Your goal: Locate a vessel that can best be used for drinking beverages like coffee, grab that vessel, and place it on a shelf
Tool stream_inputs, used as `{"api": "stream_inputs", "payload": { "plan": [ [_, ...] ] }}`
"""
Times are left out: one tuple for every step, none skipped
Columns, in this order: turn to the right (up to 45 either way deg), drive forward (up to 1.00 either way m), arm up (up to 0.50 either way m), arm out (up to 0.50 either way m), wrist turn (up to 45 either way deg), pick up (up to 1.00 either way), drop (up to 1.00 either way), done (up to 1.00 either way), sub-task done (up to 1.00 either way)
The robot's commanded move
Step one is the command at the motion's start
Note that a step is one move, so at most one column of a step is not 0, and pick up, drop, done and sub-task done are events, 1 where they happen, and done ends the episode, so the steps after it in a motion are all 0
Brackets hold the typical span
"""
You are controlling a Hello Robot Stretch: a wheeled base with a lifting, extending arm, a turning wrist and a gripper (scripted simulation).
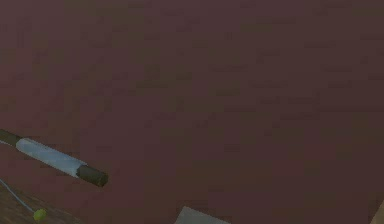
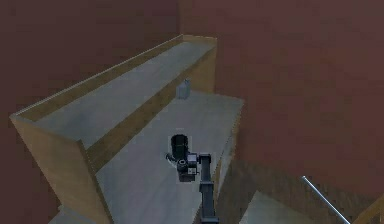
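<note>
Shelf (image 2: 135, 165) bears small grey object (image 2: 185, 90), standing upright.

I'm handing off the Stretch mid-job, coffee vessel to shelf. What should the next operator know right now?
Gripper: seen against the lower grey tier of the stepped wooden shelf unit. I cannot tell whether it holds anything.
Things: a small grey object stands farther back on that lower tier, at the foot of the upper step. It is too small to call a mug.
Done: the robot is alongside the shelf unit, with the arm out toward it.
Left: confirm where the vessel is and whether it already rests on the shelf.
</note>
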Motion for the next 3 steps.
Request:
{"api": "stream_inputs", "payload": {
  "plan": [
    [0.0, 0.0, 0.0, 0.0, 0.0, 1.0, 0.0, 0.0, 0.0],
    [0.0, 0.0, 0.1, 0.0, 0.0, 0.0, 0.0, 0.0, 0.0],
    [0.0, 0.0, 0.32, 0.0, 0.0, 0.0, 0.0, 0.0, 0.0]
  ]
}}
